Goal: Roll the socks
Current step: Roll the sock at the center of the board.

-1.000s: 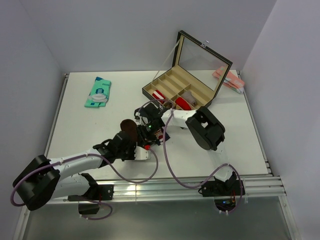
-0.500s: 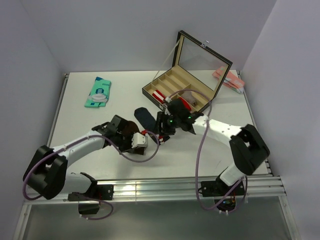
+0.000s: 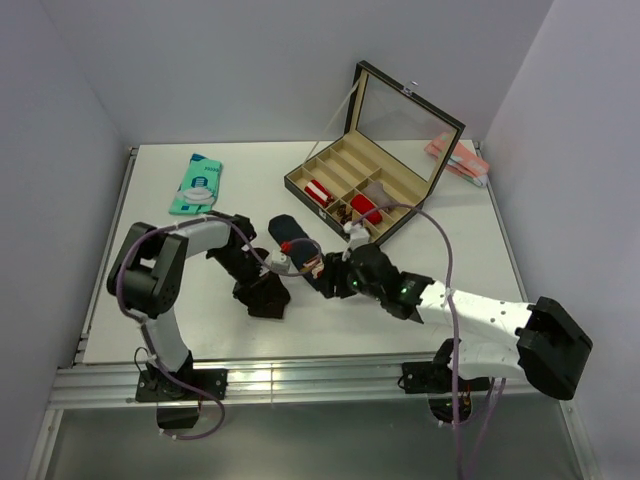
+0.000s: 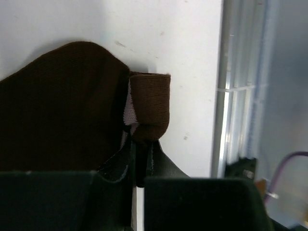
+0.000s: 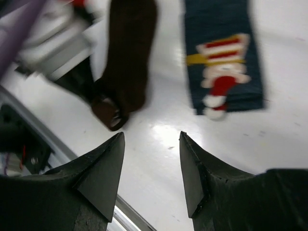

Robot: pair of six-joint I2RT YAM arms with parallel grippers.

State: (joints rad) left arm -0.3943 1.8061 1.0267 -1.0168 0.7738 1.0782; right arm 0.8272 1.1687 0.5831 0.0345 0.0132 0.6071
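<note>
Brown sock (image 4: pixel 62 110) is held on the counter (image 3: pixel 200 300), its folded end pinched in the closed left gripper (image 4: pixel 140 159), whose arm has been swung round. The right gripper (image 5: pixel 151 137), spread open and empty, has been drawn nearer. Navy sock (image 5: pixel 224 62) has stayed flat beyond.

Dark brown sock (image 4: pixel 62 110); navy sock (image 5: pixel 222 29), red-white-yellow print.
</note>
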